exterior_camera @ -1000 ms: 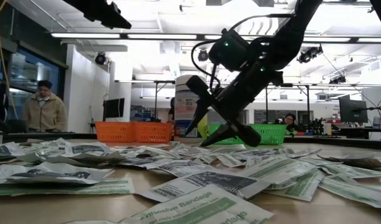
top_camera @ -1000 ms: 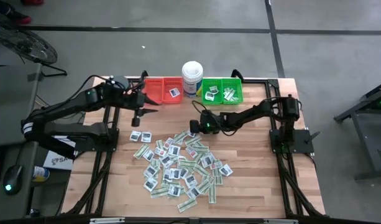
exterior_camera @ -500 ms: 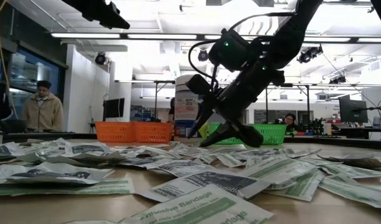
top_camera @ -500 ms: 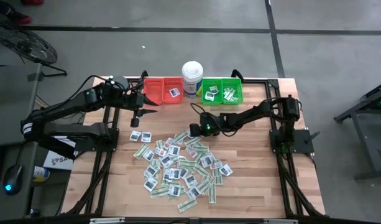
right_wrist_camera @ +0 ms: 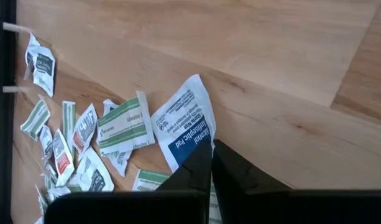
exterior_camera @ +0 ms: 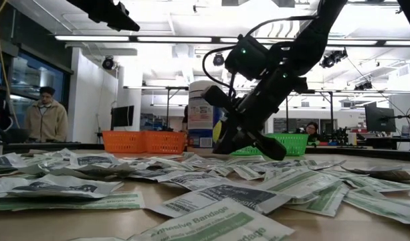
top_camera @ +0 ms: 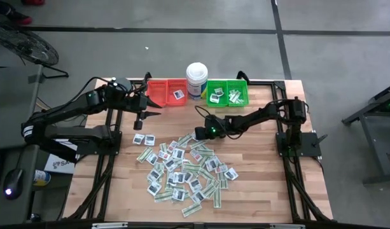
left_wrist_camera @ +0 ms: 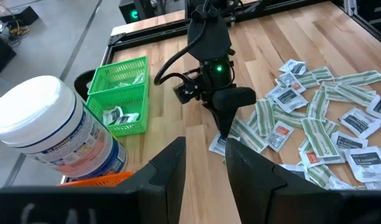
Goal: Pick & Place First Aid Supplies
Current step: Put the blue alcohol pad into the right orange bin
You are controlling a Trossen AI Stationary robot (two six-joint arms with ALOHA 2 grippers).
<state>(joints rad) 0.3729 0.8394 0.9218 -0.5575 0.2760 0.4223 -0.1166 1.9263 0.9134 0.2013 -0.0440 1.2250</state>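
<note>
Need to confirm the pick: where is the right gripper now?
In the high view the right gripper is at the pile's far edge, below the white tub, jaws shut on a blue-and-white packet.

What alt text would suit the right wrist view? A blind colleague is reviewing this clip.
The right tool, fingers shut, pinches the edge of a white-and-blue pad packet lying on the wooden table. More packets, square white ones and green-striped strips, lie scattered beside it.

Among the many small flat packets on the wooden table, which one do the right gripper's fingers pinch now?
The square white packet with a blue label at the pile's edge nearest the bins. The right gripper is shut on its edge; the other packets lie untouched.
</note>
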